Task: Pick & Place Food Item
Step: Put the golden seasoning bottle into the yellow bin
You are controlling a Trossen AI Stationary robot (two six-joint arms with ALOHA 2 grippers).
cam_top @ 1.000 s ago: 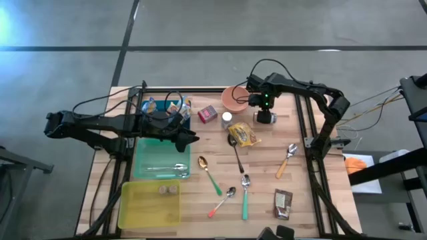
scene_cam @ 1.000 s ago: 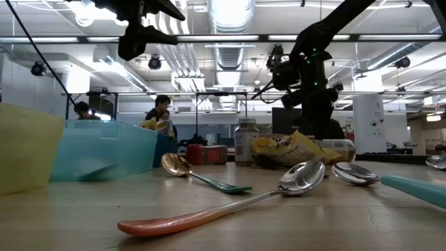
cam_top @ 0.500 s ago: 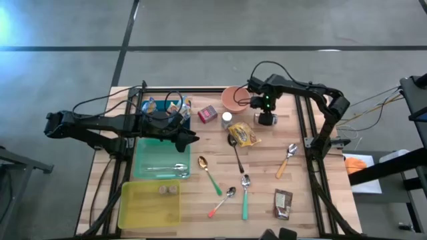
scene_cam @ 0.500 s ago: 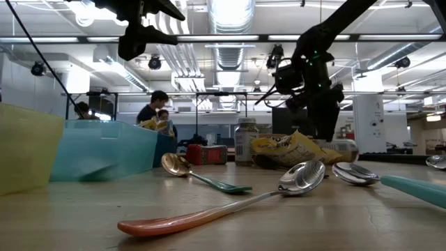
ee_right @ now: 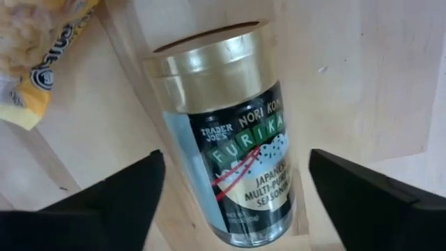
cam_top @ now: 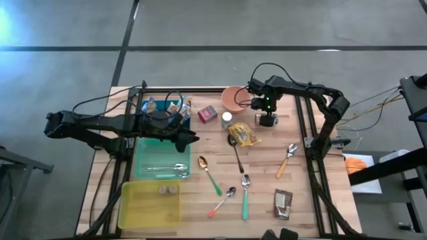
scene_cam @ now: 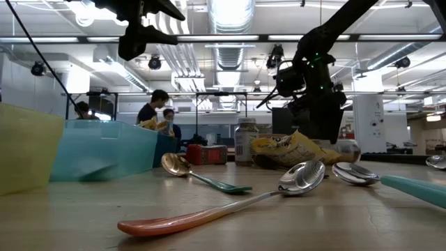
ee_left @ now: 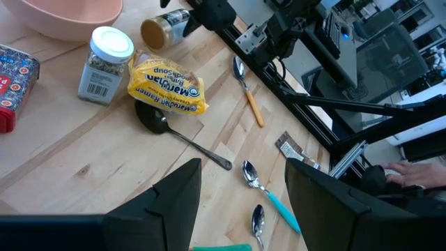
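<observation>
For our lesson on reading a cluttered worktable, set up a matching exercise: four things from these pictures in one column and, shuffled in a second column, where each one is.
Things
1. furikake jar
2. ramen packet
3. pink bowl
4. two small round items

Places
A. inside the yellow bin
B. lying on its side between the fingers of the right hand
C. at the table's far edge, next to the right arm
D. on the bowl of the black spoon, beside the white-capped spice jar

Pairs: 1-B, 2-D, 3-C, 4-A
</observation>
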